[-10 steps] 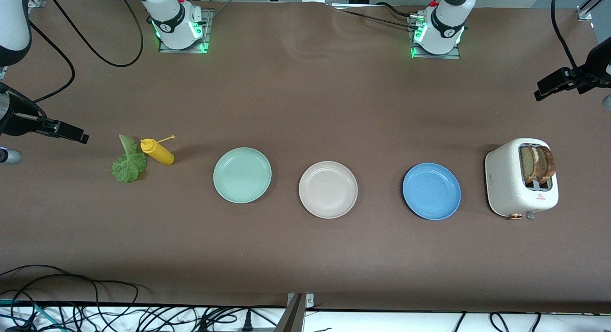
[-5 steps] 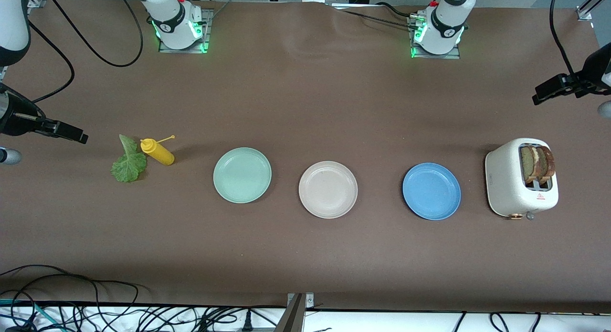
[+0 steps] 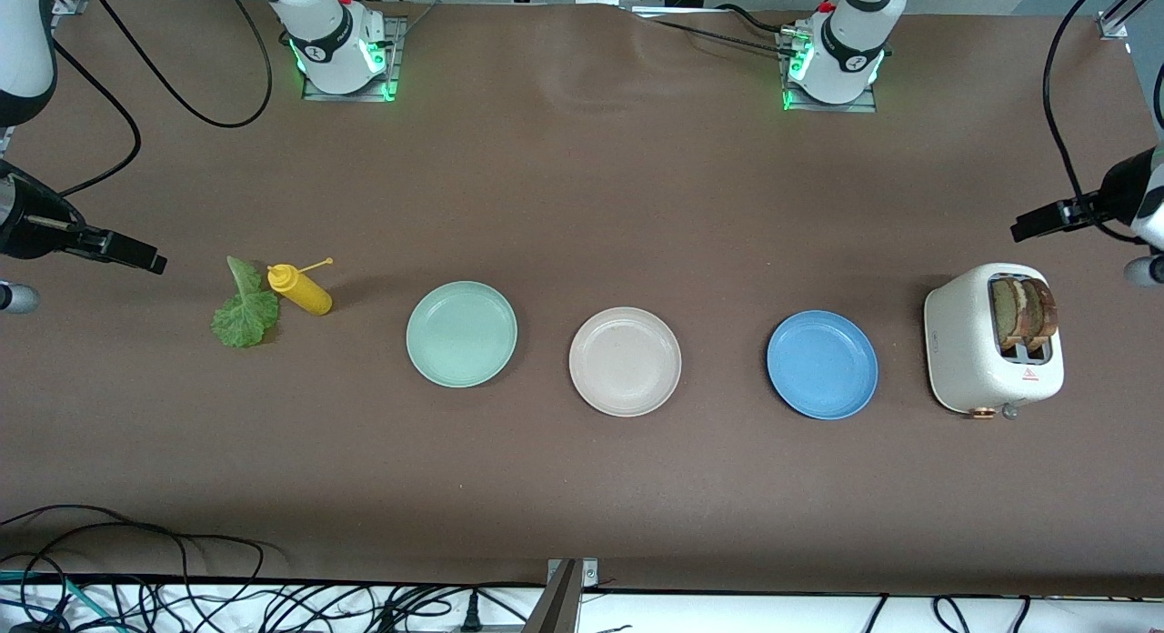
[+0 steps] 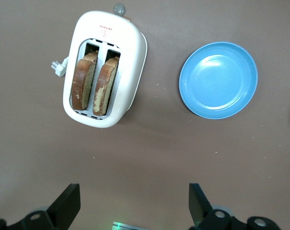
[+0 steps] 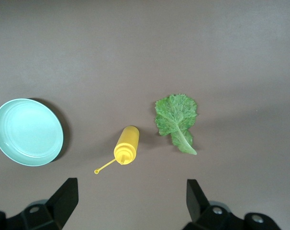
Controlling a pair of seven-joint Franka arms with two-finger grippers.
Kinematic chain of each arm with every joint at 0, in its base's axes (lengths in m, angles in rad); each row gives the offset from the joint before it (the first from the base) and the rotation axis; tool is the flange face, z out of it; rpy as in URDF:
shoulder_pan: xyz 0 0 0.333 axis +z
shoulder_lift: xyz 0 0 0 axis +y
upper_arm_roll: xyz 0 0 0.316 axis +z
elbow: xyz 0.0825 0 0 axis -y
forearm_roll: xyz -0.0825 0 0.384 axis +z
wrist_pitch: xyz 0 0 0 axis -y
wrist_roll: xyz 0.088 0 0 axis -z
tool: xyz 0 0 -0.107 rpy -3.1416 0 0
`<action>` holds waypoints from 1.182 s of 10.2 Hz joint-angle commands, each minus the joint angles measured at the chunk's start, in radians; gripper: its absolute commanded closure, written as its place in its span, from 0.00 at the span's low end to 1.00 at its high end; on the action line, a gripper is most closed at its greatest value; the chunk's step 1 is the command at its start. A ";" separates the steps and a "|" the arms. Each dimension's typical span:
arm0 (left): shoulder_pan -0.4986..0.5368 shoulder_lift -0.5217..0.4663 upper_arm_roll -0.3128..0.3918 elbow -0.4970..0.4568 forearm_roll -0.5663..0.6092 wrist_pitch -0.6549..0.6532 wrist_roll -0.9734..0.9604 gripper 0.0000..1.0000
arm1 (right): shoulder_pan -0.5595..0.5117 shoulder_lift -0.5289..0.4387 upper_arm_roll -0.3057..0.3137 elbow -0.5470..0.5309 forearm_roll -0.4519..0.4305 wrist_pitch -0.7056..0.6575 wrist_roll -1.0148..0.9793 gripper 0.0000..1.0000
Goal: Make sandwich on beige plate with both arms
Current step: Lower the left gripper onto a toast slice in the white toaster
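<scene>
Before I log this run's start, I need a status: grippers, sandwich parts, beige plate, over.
Left gripper open above table by toaster; right gripper open near lettuce leaf. Both bread slices in toaster. Beige plate bare, nothing blocking.

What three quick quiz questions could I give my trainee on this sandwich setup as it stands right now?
1. True or false: both bread slices stand in the toaster.
2. Which plate lies between the other two? A) mint-green plate B) beige plate C) blue plate
3. Fill in: the lettuce leaf lies beside the yellow ____.

Key:
1. True; nothing lies on any plate yet.
2. B.
3. Squeeze bottle, standing upright. The left gripper is open over the table near the toaster; the right gripper is open over the table near the lettuce leaf.
</scene>
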 commanded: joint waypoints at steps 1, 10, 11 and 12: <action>0.018 0.046 -0.001 0.028 0.024 -0.005 0.080 0.00 | -0.004 0.003 0.001 0.014 -0.002 -0.015 0.004 0.00; 0.090 0.256 -0.003 0.011 0.058 0.253 0.295 0.00 | -0.005 0.004 0.001 0.014 -0.002 -0.017 0.000 0.00; 0.093 0.272 -0.003 0.011 0.058 0.257 0.294 0.00 | -0.005 0.004 0.001 0.014 -0.002 -0.017 0.000 0.00; 0.093 0.281 -0.003 0.008 0.058 0.257 0.287 0.00 | -0.004 0.004 0.001 0.014 -0.002 -0.017 0.002 0.00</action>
